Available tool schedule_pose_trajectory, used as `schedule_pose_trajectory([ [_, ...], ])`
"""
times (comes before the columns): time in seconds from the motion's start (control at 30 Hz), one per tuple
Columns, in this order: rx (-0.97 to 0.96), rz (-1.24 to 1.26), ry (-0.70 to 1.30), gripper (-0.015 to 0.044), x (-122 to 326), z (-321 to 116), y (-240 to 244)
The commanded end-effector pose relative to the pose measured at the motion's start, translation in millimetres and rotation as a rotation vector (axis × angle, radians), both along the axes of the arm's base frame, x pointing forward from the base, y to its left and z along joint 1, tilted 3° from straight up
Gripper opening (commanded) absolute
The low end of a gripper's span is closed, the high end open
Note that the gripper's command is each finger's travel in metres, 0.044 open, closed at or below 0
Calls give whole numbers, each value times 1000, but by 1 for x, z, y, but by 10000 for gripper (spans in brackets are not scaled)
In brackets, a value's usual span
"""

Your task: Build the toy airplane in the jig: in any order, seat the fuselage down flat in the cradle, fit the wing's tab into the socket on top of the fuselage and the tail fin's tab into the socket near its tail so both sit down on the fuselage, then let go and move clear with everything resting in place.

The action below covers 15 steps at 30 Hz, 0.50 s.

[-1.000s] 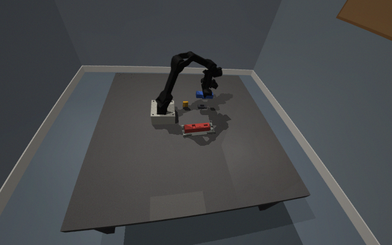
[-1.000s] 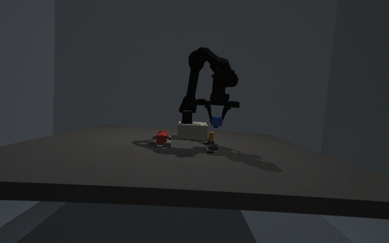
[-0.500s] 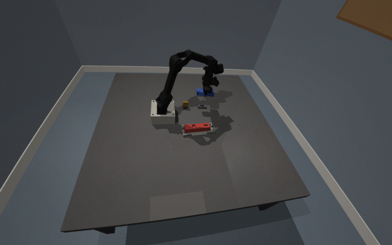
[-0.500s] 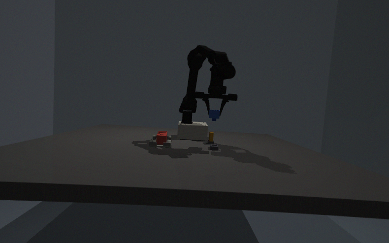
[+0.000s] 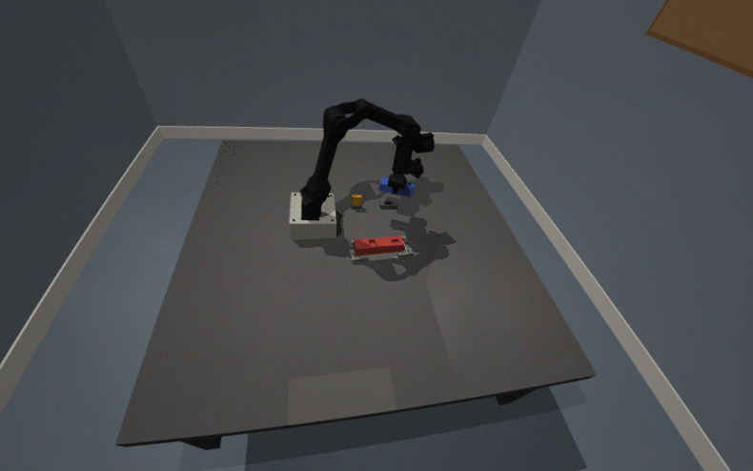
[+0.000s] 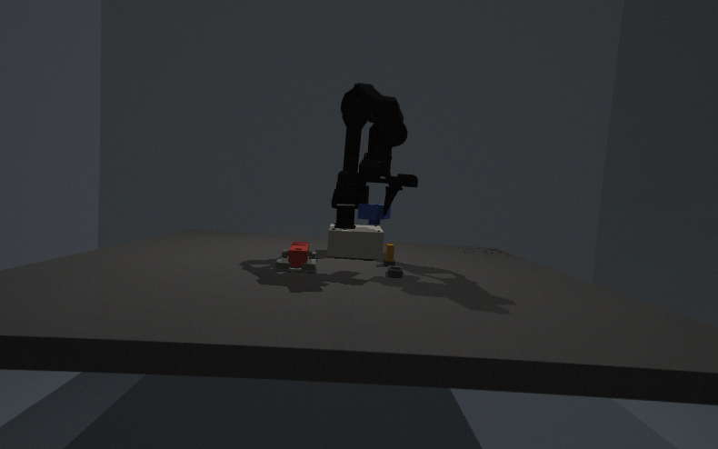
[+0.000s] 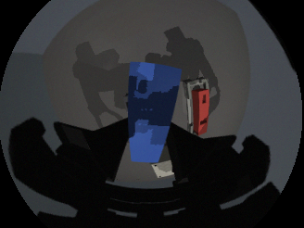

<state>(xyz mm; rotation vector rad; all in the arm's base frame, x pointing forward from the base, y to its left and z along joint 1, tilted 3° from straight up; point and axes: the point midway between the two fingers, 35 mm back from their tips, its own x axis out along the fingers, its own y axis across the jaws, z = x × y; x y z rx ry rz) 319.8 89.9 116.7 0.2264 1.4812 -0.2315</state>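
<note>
The red fuselage [image 5: 378, 246] [image 6: 298, 256] [image 7: 200, 111] lies in the pale cradle [image 5: 382, 257] [image 6: 280, 267] [image 7: 188, 111], its two top sockets empty. My gripper [image 5: 396, 189] [image 7: 148, 120] is shut on the blue wing [image 5: 383, 183] [image 6: 369, 211] [image 7: 155, 93] and holds it above the table, away from the cradle. In the exterior view the wing's tab shows under its middle, and one finger is hard to make out. The orange tail fin [image 5: 356, 199] [image 6: 390, 252] stands upright in a small dark holder, between the arm's base and the other holder.
A small dark holder [image 5: 388, 204] [image 6: 394, 272] with an opening in its top stands near the tail fin, on the cradle's far side in the top view. The arm's white base block [image 5: 313, 230] [image 6: 354, 242] [image 7: 162, 170] stands left of the parts in the top view.
</note>
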Motion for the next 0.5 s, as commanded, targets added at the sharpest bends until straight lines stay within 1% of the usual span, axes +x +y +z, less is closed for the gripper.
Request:
schedule_pose_trajectory([
  [0.0, 10, -62, 1, 0, -2, -2, -12],
  [0.47, 22, -277, -1, 0, -9, -9, -57],
])
